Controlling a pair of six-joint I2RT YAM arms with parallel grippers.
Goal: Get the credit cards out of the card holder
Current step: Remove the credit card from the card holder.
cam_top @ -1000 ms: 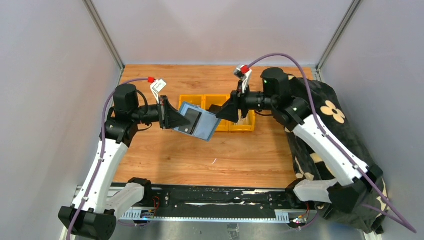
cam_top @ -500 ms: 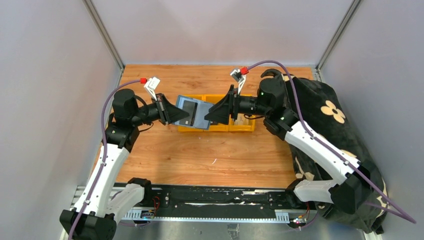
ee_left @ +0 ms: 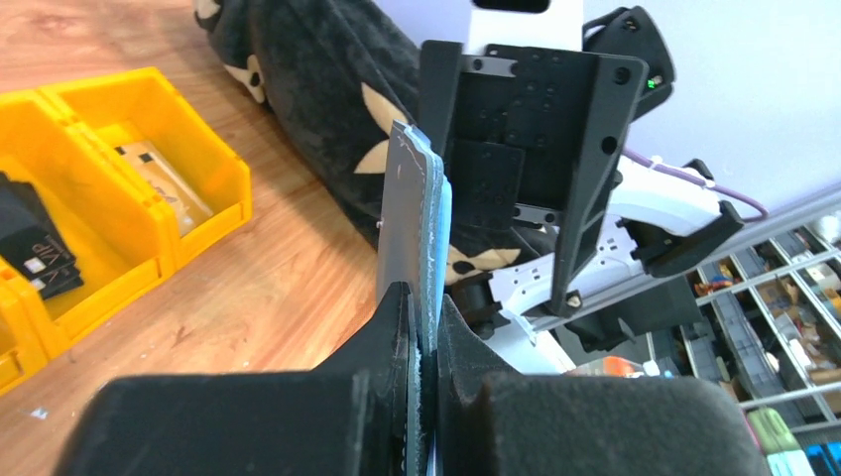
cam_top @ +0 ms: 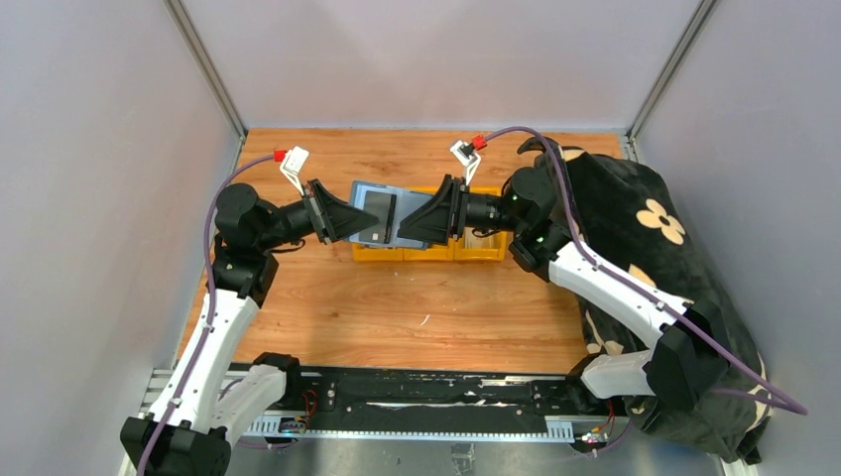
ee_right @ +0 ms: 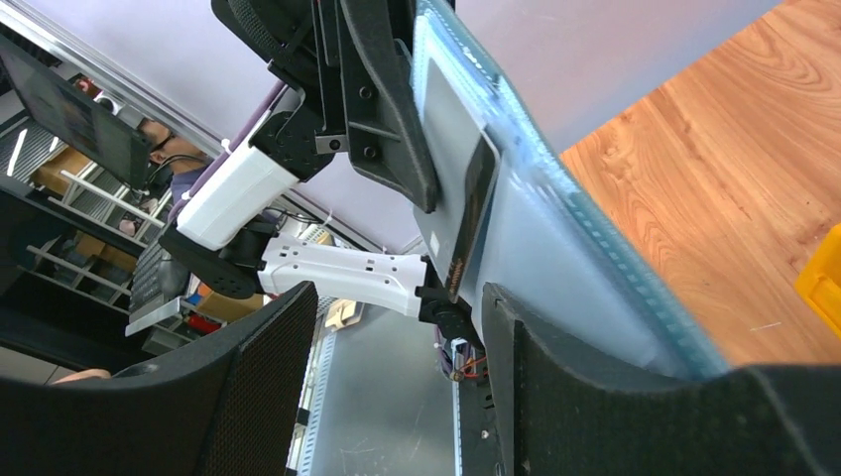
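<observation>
The slate-blue card holder (cam_top: 372,190) hangs in the air above the yellow bins, and my left gripper (cam_top: 349,220) is shut on its left end. In the left wrist view the card holder (ee_left: 415,218) stands edge-on, pinched at my left gripper (ee_left: 424,327). A dark grey credit card (ee_right: 466,188) sits in a pocket on its face. My right gripper (cam_top: 405,226) faces it from the right and is open. In the right wrist view the card holder (ee_right: 575,258) runs along the outer side of one finger, and my right gripper (ee_right: 397,297) has nothing between its fingers.
A row of yellow bins (cam_top: 478,250) stands on the wooden table under the holder; one bin (ee_left: 129,169) holds a tan card and another holds dark cards (ee_left: 30,248). A black flower-patterned blanket (cam_top: 645,228) covers the table's right side.
The left arm has moved back and up over the bins. The held holder went with the left gripper. The right gripper has slid left, close against the holder's right end.
</observation>
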